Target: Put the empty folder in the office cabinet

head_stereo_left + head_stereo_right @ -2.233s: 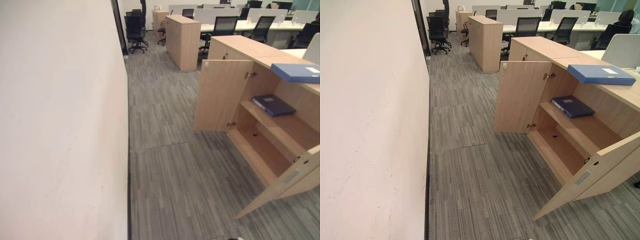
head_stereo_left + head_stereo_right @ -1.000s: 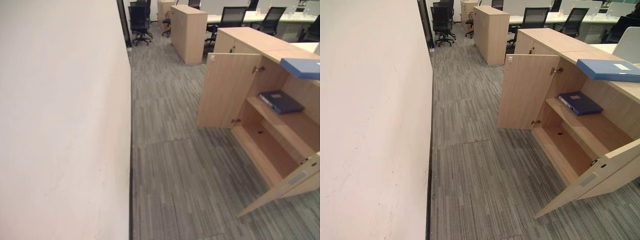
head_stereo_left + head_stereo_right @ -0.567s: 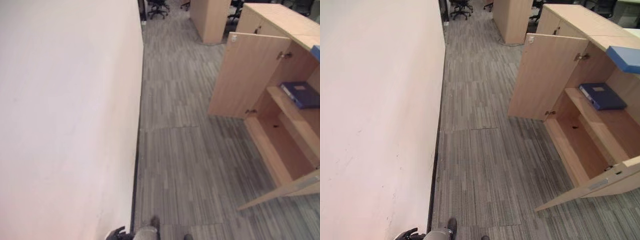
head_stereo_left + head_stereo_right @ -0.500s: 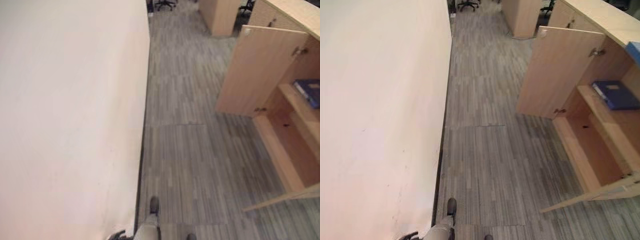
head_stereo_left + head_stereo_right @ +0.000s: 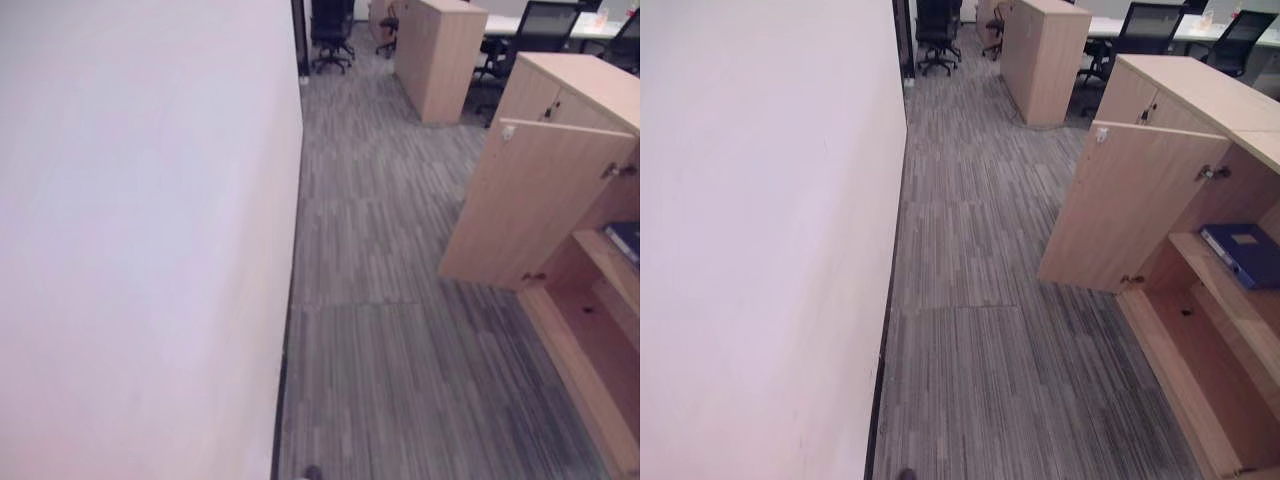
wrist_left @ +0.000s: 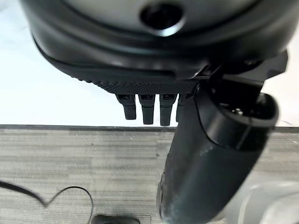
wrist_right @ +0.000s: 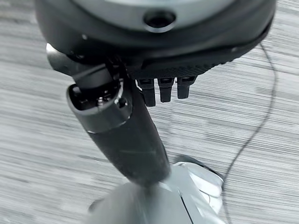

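A long office aisle of grey striped carpet (image 5: pixel 970 330) is running between a plain white wall (image 5: pixel 760 250) and a row of light wood cabinets, with black office chairs (image 5: pixel 937 30) standing at the far end. The nearest office cabinet (image 5: pixel 1200 300) is standing with its door (image 5: pixel 1120 205) swung wide open, so access is already prepared. A dark blue folder (image 5: pixel 1245 253) is lying flat on the upper shelf inside; whether this is the empty folder of the task cannot be told.

The left hand (image 6: pixel 205 154) is hanging over the carpet by the wall base, fingers relaxed and grasping nothing. The right hand (image 7: pixel 126 135) is likewise hanging released over the carpet, carrying nothing.

Judgement: with both hands unloaded, either the placing is already complete or a folder is yet to be fetched. The lower shelf (image 5: pixel 1195 385) is sitting bare.
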Tool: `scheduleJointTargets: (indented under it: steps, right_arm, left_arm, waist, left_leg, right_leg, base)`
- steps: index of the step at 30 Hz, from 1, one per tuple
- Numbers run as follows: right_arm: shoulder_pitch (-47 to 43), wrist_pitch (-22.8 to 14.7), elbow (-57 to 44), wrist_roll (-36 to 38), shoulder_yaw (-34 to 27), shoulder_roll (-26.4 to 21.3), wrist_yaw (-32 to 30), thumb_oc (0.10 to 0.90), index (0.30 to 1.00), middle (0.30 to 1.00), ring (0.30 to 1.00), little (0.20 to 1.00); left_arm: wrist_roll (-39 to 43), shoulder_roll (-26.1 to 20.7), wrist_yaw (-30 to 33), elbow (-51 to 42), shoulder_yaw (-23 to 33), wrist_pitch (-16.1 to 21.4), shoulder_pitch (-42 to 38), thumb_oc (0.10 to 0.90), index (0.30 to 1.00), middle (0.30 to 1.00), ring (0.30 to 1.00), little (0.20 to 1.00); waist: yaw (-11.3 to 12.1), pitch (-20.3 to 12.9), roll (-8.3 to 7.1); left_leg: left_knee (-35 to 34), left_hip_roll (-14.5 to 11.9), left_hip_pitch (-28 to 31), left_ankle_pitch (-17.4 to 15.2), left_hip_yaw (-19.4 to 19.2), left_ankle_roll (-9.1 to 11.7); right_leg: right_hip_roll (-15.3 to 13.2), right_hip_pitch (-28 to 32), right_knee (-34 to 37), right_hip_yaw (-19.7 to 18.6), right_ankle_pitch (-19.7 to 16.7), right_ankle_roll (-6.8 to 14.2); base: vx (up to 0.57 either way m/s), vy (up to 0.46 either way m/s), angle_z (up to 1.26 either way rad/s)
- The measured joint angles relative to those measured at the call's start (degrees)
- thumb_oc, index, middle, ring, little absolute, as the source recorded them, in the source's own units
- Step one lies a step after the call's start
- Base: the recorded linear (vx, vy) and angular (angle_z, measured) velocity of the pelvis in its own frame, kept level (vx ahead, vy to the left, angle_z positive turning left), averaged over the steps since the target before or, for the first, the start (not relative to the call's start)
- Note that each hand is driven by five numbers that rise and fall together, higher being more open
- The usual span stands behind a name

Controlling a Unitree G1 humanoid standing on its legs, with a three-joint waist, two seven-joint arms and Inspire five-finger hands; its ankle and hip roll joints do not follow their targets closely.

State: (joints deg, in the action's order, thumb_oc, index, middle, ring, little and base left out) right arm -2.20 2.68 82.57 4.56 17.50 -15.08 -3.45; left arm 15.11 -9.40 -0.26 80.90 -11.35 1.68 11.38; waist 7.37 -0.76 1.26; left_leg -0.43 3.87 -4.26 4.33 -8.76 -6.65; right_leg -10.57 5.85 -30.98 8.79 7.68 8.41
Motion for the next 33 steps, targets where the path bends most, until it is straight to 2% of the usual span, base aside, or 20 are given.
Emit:
scheduleJointTargets:
  steps: [1, 2, 3, 5, 6, 7, 8, 10, 11, 13, 14, 18, 20, 23, 24, 25, 26, 28, 31, 33]
  right_arm:
    - [-0.4, 0.2, -1.0, 0.1, -0.2, 0.1, -0.1, 0.8, 0.9, 0.9, 0.9, 0.9]
    - [-0.2, 0.1, -1.4, 0.0, -0.2, 0.3, -0.4, 0.8, 0.9, 0.9, 0.9, 0.9]
    - [-0.5, 0.3, -1.6, -0.1, -0.1, -1.1, -0.7, 0.8, 0.9, 0.9, 0.9, 0.9]
    - [-0.6, 0.2, -3.6, 0.1, 0.1, -2.7, -0.8, 0.8, 0.9, 0.9, 0.9, 0.9]
    - [-0.9, -0.1, -4.4, 0.2, 0.3, -3.5, -0.8, 0.8, 0.9, 0.9, 0.9, 0.9]
    - [-2.6, -1.0, -6.6, 0.6, 0.3, -3.9, -0.8, 0.8, 0.9, 0.9, 0.9, 0.9]
    - [-3.3, -1.4, -7.6, 1.3, 0.3, -3.9, -0.8, 0.8, 0.9, 0.9, 0.9, 0.9]
    - [-4.4, -1.8, -8.7, 2.4, 0.2, -3.5, -0.8, 0.8, 0.9, 0.9, 0.9, 0.9]
    - [-5.1, -1.7, -8.7, 2.6, 0.1, -2.4, -0.7, 0.8, 0.9, 0.9, 0.9, 0.9]
    - [-5.2, -1.7, -8.8, 3.6, -0.3, -0.5, -0.4, 0.8, 0.9, 0.9, 0.9, 0.9]
    - [-5.0, -1.7, -8.7, 3.7, -0.5, -0.1, -0.3, 0.8, 0.9, 0.9, 0.9, 0.9]
    - [-4.9, -1.6, -9.4, 4.7, -2.3, -1.0, 0.5, 0.8, 0.9, 0.9, 0.9, 0.9]
    - [-3.2, -1.8, -9.9, 5.1, -3.0, -1.3, 0.6, 0.8, 0.9, 0.9, 0.9, 0.9]
    - [-2.5, -2.0, -10.4, 6.3, -4.3, -1.7, 0.5, 0.8, 0.9, 0.9, 0.9, 0.9]
    - [-2.3, -2.1, -9.8, 6.4, -4.7, -2.2, 0.5, 0.8, 0.9, 0.9, 0.9, 0.9]
    - [-2.3, -2.1, -8.9, 6.7, -4.8, -2.6, 0.4, 0.8, 0.9, 0.9, 0.9, 0.9]
    - [-2.2, -1.9, -8.3, 6.7, -4.7, -2.8, 0.5, 0.8, 0.9, 0.9, 0.9, 0.9]
    - [-1.8, -1.2, -5.1, 6.9, -4.9, -2.9, 0.5, 0.8, 0.9, 0.9, 0.9, 0.9]
    - [0.0, -1.8, -5.9, 6.9, -4.8, -2.9, 0.4, 0.8, 0.9, 0.9, 0.9, 0.9]
    - [0.0, -1.8, -5.7, 6.9, -4.5, -2.7, 0.3, 0.8, 0.9, 0.9, 0.9, 0.9]
  left_arm:
    - [-0.5, -1.2, -0.5, 0.4, -0.1, 0.0, 0.0, 0.8, 0.9, 0.9, 0.9, 0.9]
    - [-0.5, -1.2, -0.2, 0.7, -0.2, -0.1, -0.5, 0.8, 0.9, 0.9, 0.9, 0.9]
    - [-0.7, -0.9, 0.2, 0.6, -0.2, -0.1, -0.9, 0.8, 0.9, 0.9, 0.9, 0.9]
    - [-0.6, -0.5, 0.2, -0.7, 0.2, 0.0, -1.2, 0.8, 0.9, 0.9, 0.9, 0.9]
    - [-0.6, -0.5, 0.4, -1.2, 0.2, 0.0, -1.2, 0.8, 0.9, 0.9, 0.9, 0.9]
    - [-0.5, -0.9, 1.3, -1.5, 0.9, 0.3, -1.8, 0.8, 0.9, 0.9, 0.9, 0.9]
    - [-0.2, -1.4, 1.6, -1.6, 1.1, 0.5, -2.4, 0.8, 0.9, 0.9, 0.9, 0.9]
    - [0.0, -1.9, 2.5, -1.9, 2.2, 2.0, -4.4, 0.8, 0.9, 0.9, 0.9, 0.9]
    - [0.2, -2.7, 2.5, -2.2, 3.5, 2.5, -4.9, 0.8, 0.9, 0.9, 0.9, 0.9]
    - [0.2, -3.2, 2.5, -2.6, 3.8, 2.6, -4.9, 0.8, 0.9, 0.9, 0.9, 0.9]
    - [0.2, -3.2, 2.6, -2.5, 4.0, 2.5, -5.0, 0.8, 0.9, 0.9, 0.9, 0.9]
    - [0.2, -0.6, 2.3, -2.4, 5.2, 2.4, -4.5, 0.8, 0.9, 0.9, 0.9, 0.9]
    - [-0.1, -0.5, 2.4, -1.8, 5.7, 2.3, -5.1, 0.8, 0.9, 0.9, 0.9, 0.9]
    - [-0.3, -1.0, 2.5, -0.5, 6.0, 2.4, -5.2, 0.8, 0.9, 0.9, 0.9, 0.9]
    - [-0.2, -1.1, 2.6, -0.5, 5.9, 2.3, -5.7, 0.8, 0.9, 0.9, 0.9, 0.9]
    - [0.0, -1.4, 3.0, -0.6, 5.5, 2.2, -6.2, 0.8, 0.9, 0.9, 0.9, 0.9]
    - [0.1, -1.8, 3.6, -0.5, 4.8, 2.2, -5.9, 0.8, 0.9, 0.9, 0.9, 0.9]
    - [0.2, -2.6, 4.9, -0.7, 2.2, 1.8, -8.1, 0.8, 0.9, 0.9, 0.9, 0.9]
    - [0.2, -4.3, 5.0, -3.5, -0.3, 1.8, -8.4, 0.8, 0.9, 0.9, 0.9, 0.9]
    - [0.2, -4.5, 4.9, -5.2, 0.7, 2.4, -8.8, 0.8, 0.9, 0.9, 0.9, 0.9]
  waist:
    - [-0.1, 0.0, -2.76]
    - [-0.2, 0.2, -3.18]
    - [0.2, 0.4, -2.14]
    - [0.4, 1.1, 1.13]
    - [-0.1, 1.3, 1.72]
    - [-2.0, 2.8, 3.35]
    - [-2.8, 3.4, 3.28]
    - [-3.4, 4.7, 2.54]
    - [-4.0, 5.7, 1.52]
    - [-4.1, 6.6, -0.55]
    - [-4.4, 6.9, -1.3]
    - [-5.7, 8.3, 2.66]
    - [-6.9, 8.2, 3.05]
    - [-7.4, 7.9, 2.86]
    - [-7.9, 7.7, 3.19]
    - [-9.1, 7.6, 2.72]
    - [-8.9, 7.2, 2.47]
    - [-8.9, 7.0, 1.78]
    - [-9.2, 6.2, 1.03]
    - [-9.5, 6.0, 0.56]
  left_leg:
    - [0.5, 3.1, 0.4, -3.0, 0.7, -1.9]
    - [0.9, 3.6, 0.9, -3.8, 0.9, -2.3]
    - [0.6, 3.2, 2.2, -4.2, 1.5, -2.8]
    - [-0.4, 0.7, 4.3, -5.6, 2.0, -2.5]
    - [-0.9, -0.2, 5.2, -5.6, 2.1, -2.5]
    - [-0.9, -2.6, 6.0, -4.7, 1.8, -0.8]
    - [-1.0, -3.0, 6.6, -4.6, 2.0, -0.6]
    - [-1.1, -3.9, 7.9, -5.5, 1.8, 1.2]
    - [-1.1, -3.8, 8.8, -6.3, 2.4, 2.7]
    - [-1.4, -3.6, 10.8, -7.4, 3.0, 4.9]
    - [-1.5, -3.7, 11.0, -7.7, 3.7, 6.0]
    - [-2.0, -7.8, 12.5, -8.6, 5.5, 7.7]
    - [-1.6, -9.7, 12.7, -10.1, 6.7, 9.2]
    - [-1.4, -11.2, 13.1, -11.3, 7.8, 9.0]
    - [-1.4, -12.0, 12.9, -11.6, 8.0, 8.8]
    - [-1.5, -12.8, 12.3, -11.7, 9.1, 9.0]
    - [-2.1, -13.2, 12.5, -11.6, 9.2, 9.4]
    - [0.2, -15.0, 12.0, -10.2, 9.3, 11.1]
    - [1.5, -16.8, 11.2, -9.3, 9.4, 11.5]
    - [1.9, -17.5, 11.2, -7.6, 9.2, 13.8]
  right_leg:
    - [-4.9, -3.7, -8.1, -0.2, 1.0, -1.3]
    - [-6.1, -4.6, -10.7, 0.7, -0.1, -1.2]
    - [-7.2, -5.6, -13.4, 3.9, 1.1, -2.8]
    - [-7.8, -8.7, -12.1, 7.9, 4.3, -2.3]
    - [-7.3, -9.7, -10.0, 9.1, 5.9, -2.4]
    - [-5.8, -12.5, -4.0, 9.2, 7.1, -2.3]
    - [-5.6, -14.3, -0.6, 9.4, 6.5, -1.9]
    - [-5.4, -16.8, 12.1, 9.7, 1.8, -1.0]
    - [-5.6, -16.6, 19.3, 9.6, -2.8, -0.3]
    - [-5.6, -16.3, 26.5, 8.0, -8.0, 1.0]
    - [-4.9, -15.8, 26.8, 7.5, -9.7, 1.3]
    - [0.3, -13.6, 28.9, 8.1, -11.1, 0.6]
    - [1.3, -12.6, 28.5, 9.5, -11.8, -0.2]
    - [2.5, -12.6, 26.8, 9.6, -11.7, -1.2]
    - [3.0, -13.5, 25.1, 9.6, -11.3, -2.3]
    - [3.3, -14.6, 22.2, 9.6, -9.6, -4.9]
    - [3.4, -15.8, 19.9, 9.9, -7.4, -6.2]
    - [4.4, -16.6, 16.1, 10.8, -3.6, -6.6]
    - [5.9, -16.3, 15.8, 11.7, -1.6, -7.4]
    - [6.9, -15.9, 15.4, 12.2, -1.2, -8.7]
  base:
    - [0.19, 0.259, 0.25]
    - [0.27, 0.172, 0.2]
    - [0.22, 0.08, 0.09]
    - [0.12, -0.029, -0.12]
    - [0.01, -0.046, -0.19]
    - [0.01, -0.069, 0.01]
    - [0.05, -0.116, 0.1]
    - [0.15, -0.15, 0.06]
    - [0.18, -0.139, 0.07]
    - [0.19, -0.132, 0.11]
    - [0.21, -0.132, 0.26]
    - [0.29, -0.176, 0.07]
    - [0.26, -0.166, 0.19]
    - [0.31, -0.277, 0.11]
    - [0.22, -0.262, 0.23]
    - [0.29, -0.359, 0.33]
    - [0.24, -0.27, 0.38]
    - [0.28, -0.321, 0.2]
    - [0.2, -0.239, 0.06]
    - [0.17, -0.204, 0.02]
